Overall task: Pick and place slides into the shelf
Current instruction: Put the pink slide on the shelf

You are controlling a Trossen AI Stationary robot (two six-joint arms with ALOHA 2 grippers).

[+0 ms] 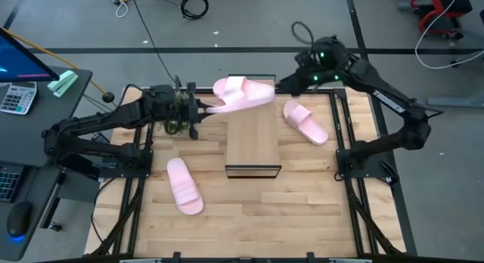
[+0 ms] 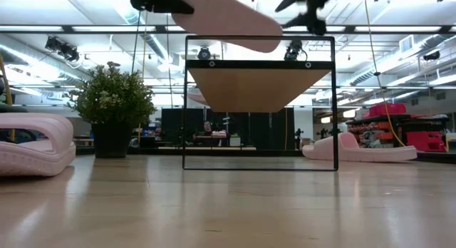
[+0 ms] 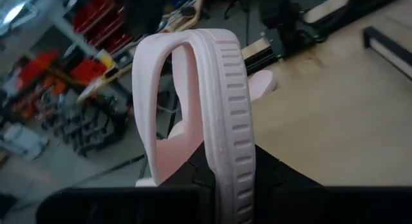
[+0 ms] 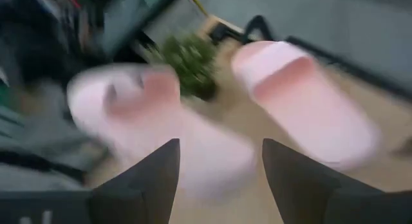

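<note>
My left gripper (image 1: 198, 108) (image 3: 225, 176) is shut on a pale pink slide (image 1: 243, 93) (image 2: 228, 16), which hangs in the air over the far end of the shelf (image 1: 253, 142) (image 2: 260, 88). My right gripper (image 1: 286, 85) (image 4: 219, 179) is open beside the held slide's free end, and the slide (image 4: 129, 114) lies ahead of its fingers. A second slide (image 1: 305, 122) (image 2: 360, 148) lies sole-down on the table right of the shelf. A third (image 1: 184, 187) (image 2: 35, 145) lies left of the shelf, nearer the front. My left gripper pinches one end of the slide's sole (image 3: 228, 153) between its two fingers, the ribbed side edge running up between them. The fingers come level from the table's left, along the slide. The slide is lifted clear and reaches out past the fingers over the shelf's far end.
A potted plant (image 2: 112, 105) (image 4: 187, 66) stands on the table close to my left gripper. The table's black frame rails (image 1: 342, 134) run along both sides. A desk with a keyboard and calculator (image 1: 17, 97) stands off the left edge.
</note>
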